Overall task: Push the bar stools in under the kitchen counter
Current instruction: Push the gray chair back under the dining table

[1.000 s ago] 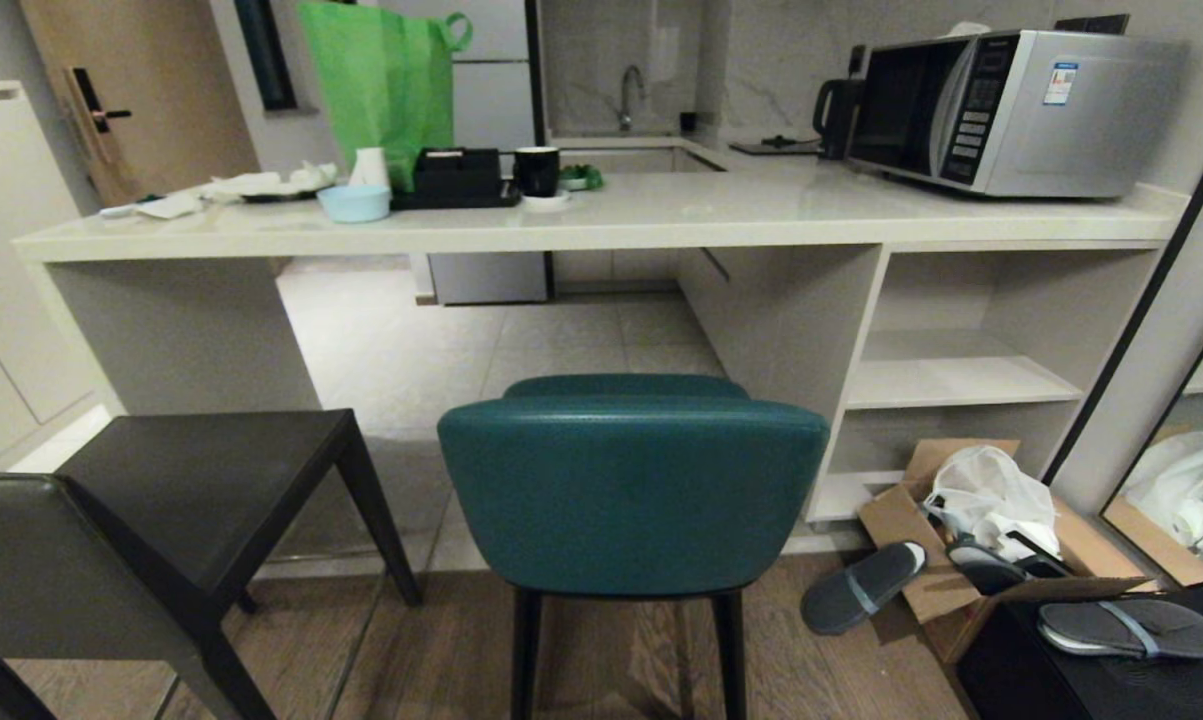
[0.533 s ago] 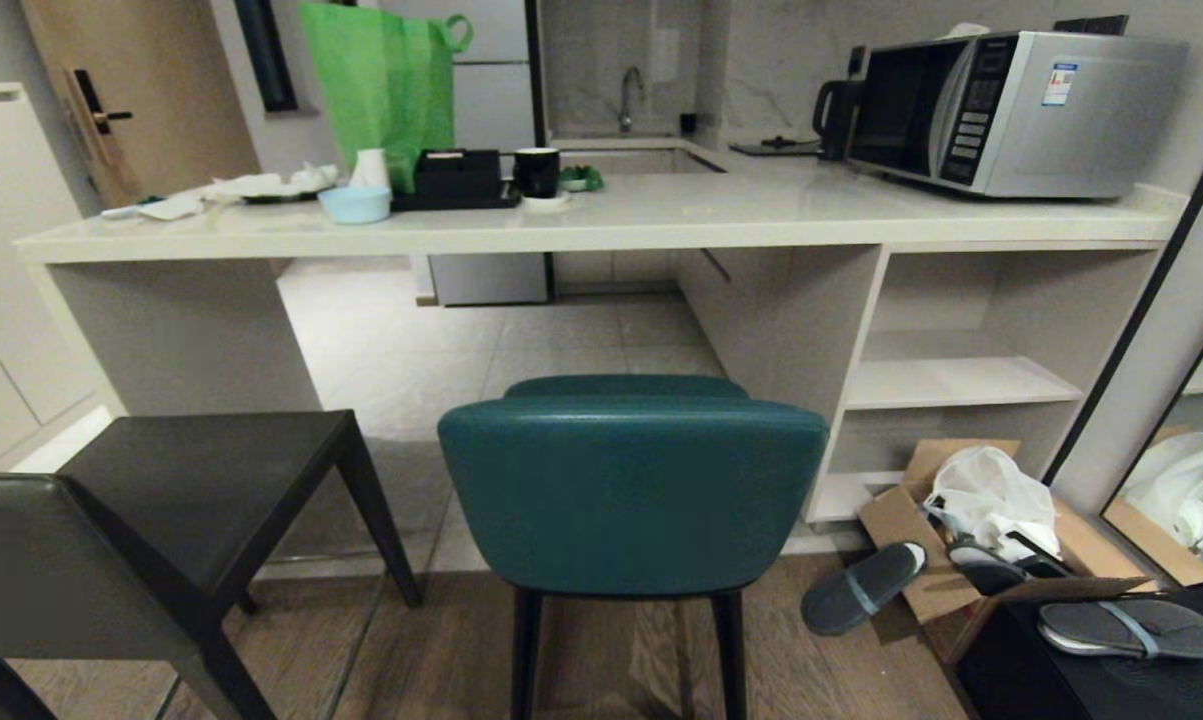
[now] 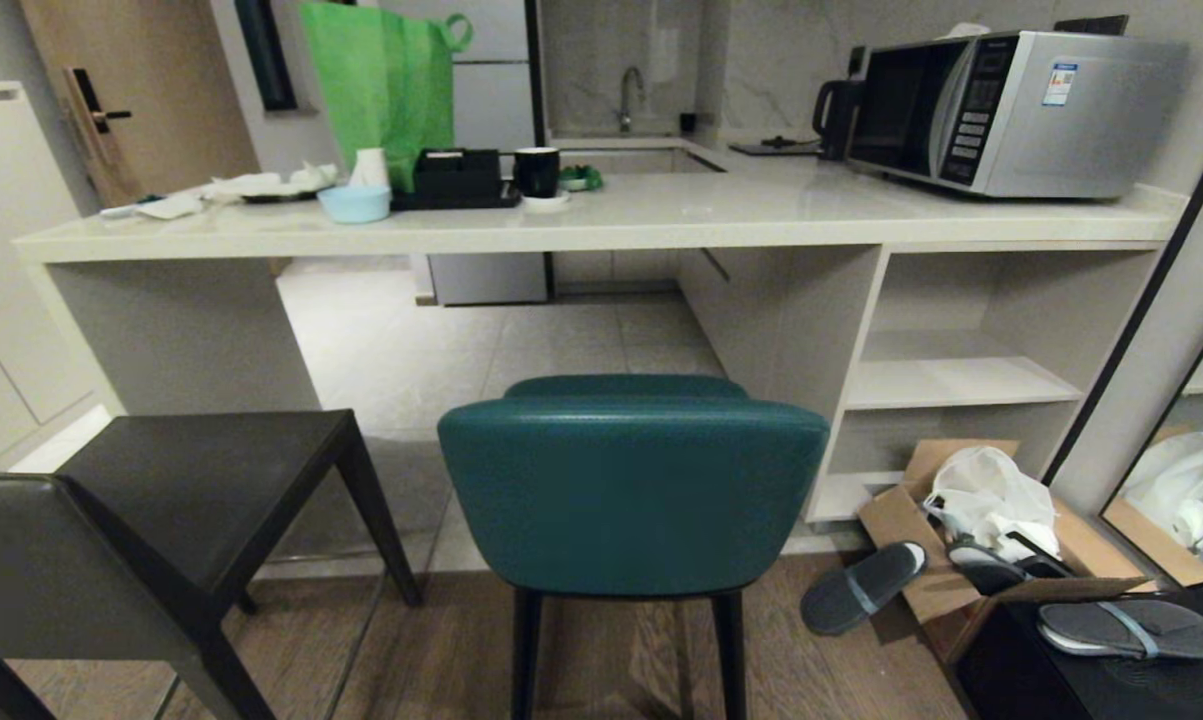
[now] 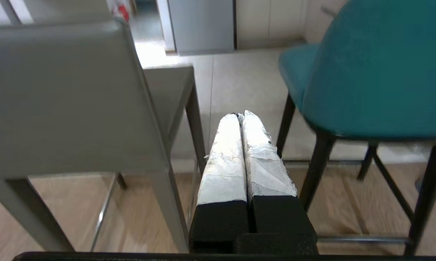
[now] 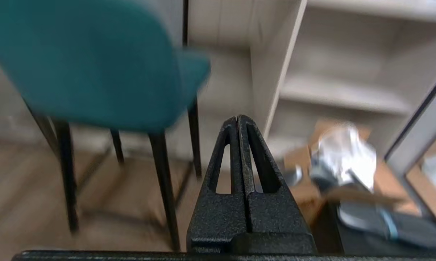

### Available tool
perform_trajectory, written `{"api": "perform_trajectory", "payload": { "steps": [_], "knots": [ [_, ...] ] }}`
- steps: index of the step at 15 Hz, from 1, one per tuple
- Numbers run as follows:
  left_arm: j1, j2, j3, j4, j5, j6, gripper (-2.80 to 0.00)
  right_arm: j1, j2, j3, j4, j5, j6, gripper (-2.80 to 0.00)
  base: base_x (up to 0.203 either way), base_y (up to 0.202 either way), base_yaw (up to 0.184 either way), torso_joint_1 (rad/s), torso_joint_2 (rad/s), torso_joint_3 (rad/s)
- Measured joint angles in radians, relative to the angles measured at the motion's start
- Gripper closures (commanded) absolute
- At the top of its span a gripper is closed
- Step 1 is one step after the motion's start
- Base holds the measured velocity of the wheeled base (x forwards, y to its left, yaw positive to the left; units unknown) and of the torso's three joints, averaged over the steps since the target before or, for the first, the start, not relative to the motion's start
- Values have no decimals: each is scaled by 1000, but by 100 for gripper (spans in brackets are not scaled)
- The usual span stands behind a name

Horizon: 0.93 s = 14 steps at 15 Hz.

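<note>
The teal bar stool (image 3: 631, 490) stands in front of the kitchen counter (image 3: 601, 225), its curved back toward me and its seat outside the counter's edge. The dark grey boxy stool (image 3: 161, 520) stands at the lower left, also out from the counter. Neither arm shows in the head view. My left gripper (image 4: 239, 115) is shut and empty, low behind the stools, between the grey stool (image 4: 69, 94) and the teal stool (image 4: 377, 69). My right gripper (image 5: 237, 119) is shut and empty, low to the right of the teal stool (image 5: 91, 61), touching nothing.
A cardboard box (image 3: 961, 560) with a white bag and slippers (image 3: 861, 590) lies on the floor at the right, by the open shelves (image 3: 951, 380). A black case (image 3: 1111, 660) sits at the lower right. A microwave (image 3: 1001, 105), green bag (image 3: 381, 80) and cups stand on the counter.
</note>
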Motion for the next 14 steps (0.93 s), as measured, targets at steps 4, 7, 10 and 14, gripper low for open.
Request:
{"api": "perform_trajectory", "payload": {
  "steps": [4, 7, 10, 14],
  "knots": [
    [0, -3, 10, 65, -9, -2, 0, -3, -24, 161, -121, -91, -26, 0, 0, 0, 0, 0, 0, 0],
    [-1, -3, 11, 69, -7, -11, 0, -3, -25, 178, -117, -108, -10, 0, 0, 0, 0, 0, 0, 0],
    [-1, -3, 11, 68, -3, -58, 0, -3, -25, 180, -113, -116, 27, 0, 0, 0, 0, 0, 0, 0],
    [-1, -3, 11, 68, -1, -70, 0, -4, -26, 181, -118, -120, 39, 0, 0, 0, 0, 0, 0, 0]
  ]
}}
